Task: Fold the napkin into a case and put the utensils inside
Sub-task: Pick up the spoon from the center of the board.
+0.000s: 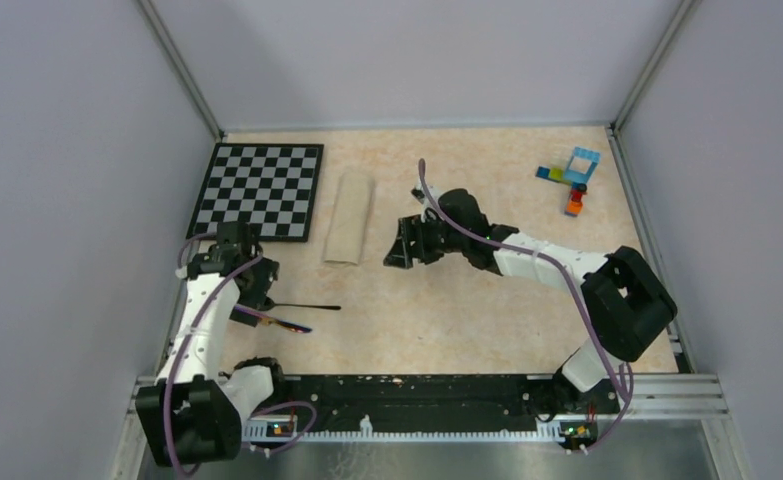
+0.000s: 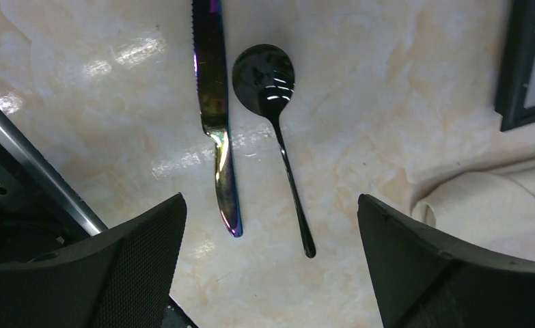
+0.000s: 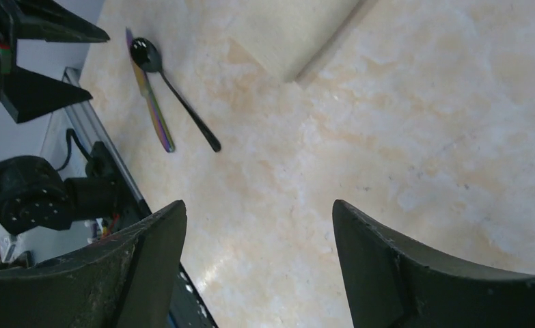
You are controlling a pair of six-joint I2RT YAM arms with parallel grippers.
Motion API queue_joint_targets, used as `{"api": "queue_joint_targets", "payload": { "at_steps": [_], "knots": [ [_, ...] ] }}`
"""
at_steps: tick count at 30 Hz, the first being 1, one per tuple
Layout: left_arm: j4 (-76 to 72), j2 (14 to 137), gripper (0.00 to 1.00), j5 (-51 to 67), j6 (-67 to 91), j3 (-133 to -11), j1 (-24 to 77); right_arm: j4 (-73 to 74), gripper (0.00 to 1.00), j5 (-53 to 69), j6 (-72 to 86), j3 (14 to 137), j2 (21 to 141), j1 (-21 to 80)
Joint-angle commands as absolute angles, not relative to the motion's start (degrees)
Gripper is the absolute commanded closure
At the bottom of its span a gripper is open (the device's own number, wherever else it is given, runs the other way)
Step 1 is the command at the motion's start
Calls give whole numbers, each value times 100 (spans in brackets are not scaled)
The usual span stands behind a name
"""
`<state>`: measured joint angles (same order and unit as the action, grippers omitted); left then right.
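Note:
The cream-beige napkin lies folded into a narrow case point(image 1: 351, 216) just right of the chequered board; its end shows in the left wrist view point(image 2: 497, 208) and in the right wrist view point(image 3: 298, 31). A black spoon point(image 2: 278, 130) and a rainbow-tinted knife point(image 2: 216, 116) lie side by side on the table at the front left, also seen from above, spoon point(image 1: 307, 306) and knife point(image 1: 285, 322), and in the right wrist view, spoon point(image 3: 179, 96) and knife point(image 3: 152, 102). My left gripper point(image 2: 271, 260) is open and empty above the spoon's bowl and the knife's blade. My right gripper point(image 3: 257, 260) is open and empty over bare table right of the case.
The black-and-white chequered board point(image 1: 259, 189) lies at the back left. Small coloured toy bricks point(image 1: 572, 178) sit at the back right. A metal rail point(image 1: 427, 392) runs along the near edge. Walls close in the table on three sides.

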<state>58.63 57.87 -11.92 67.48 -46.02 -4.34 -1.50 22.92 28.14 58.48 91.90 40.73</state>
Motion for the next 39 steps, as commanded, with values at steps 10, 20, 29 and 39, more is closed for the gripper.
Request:
{"api": "queue_joint_targets", "payload": {
  "at_steps": [10,20,29,39],
  "knots": [
    [5499,7533,23,-828,7723,-4679,-666,-1239,25,2676,3077,5080,8789,4033],
    [4986,8262,38,-576,7919,-4533,-666,-1126,25,2461,2947,5139,8921,4024],
    [4750,8707,56,-743,7936,-4483,-675,-1037,26,2331,2851,5194,9067,4017],
    [4801,8503,92,-1110,7705,-4475,-673,-1156,26,2248,2853,5089,9110,3887]
  ]
}}
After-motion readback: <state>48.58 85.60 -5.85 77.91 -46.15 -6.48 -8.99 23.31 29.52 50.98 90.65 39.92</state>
